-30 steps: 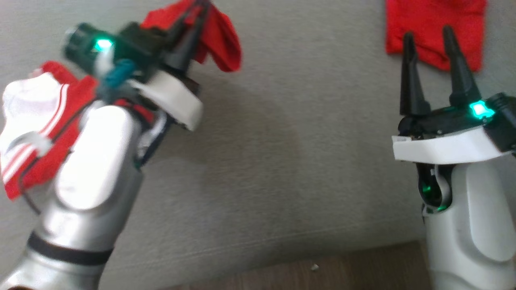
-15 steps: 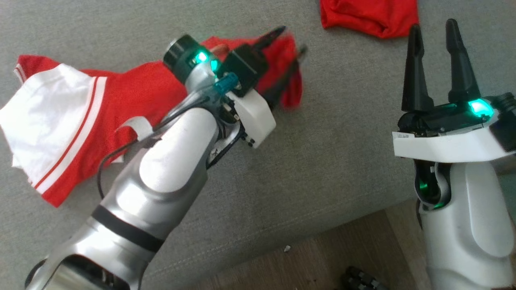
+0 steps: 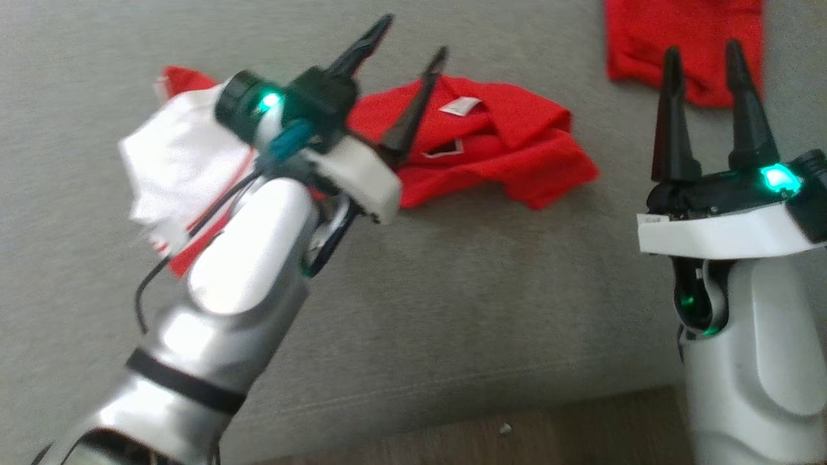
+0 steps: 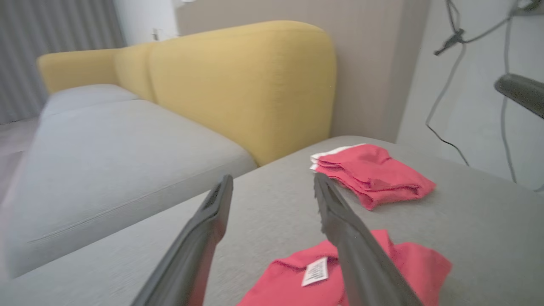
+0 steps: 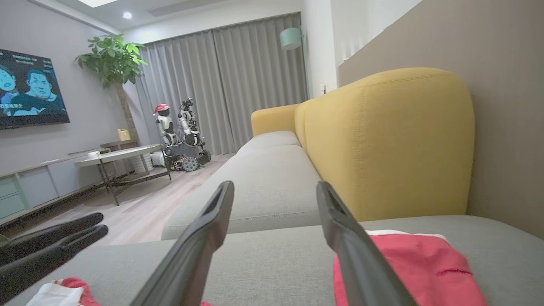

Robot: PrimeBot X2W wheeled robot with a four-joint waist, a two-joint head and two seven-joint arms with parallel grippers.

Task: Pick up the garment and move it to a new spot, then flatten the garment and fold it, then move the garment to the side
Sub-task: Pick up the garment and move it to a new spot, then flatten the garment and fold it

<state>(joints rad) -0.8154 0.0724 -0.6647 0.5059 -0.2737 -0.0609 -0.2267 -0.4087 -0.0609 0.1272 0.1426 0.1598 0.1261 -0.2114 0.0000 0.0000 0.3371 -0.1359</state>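
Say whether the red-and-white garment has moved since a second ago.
Yes. Released by the left gripper, the red-and-white garment now lies on the sofa, nearer the folded red garment.

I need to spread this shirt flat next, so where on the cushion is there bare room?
The widest bare patch of grey cushion lies between the crumpled garment and the seat's front edge. A narrower strip separates that garment from the folded red garment. Crowded: the far right, around the folded one, and the left, under the left gripper.

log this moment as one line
garment: crumpled on sofa seat | left end effector: open, empty, over garment | right end effector: open, empty | second red garment: folded
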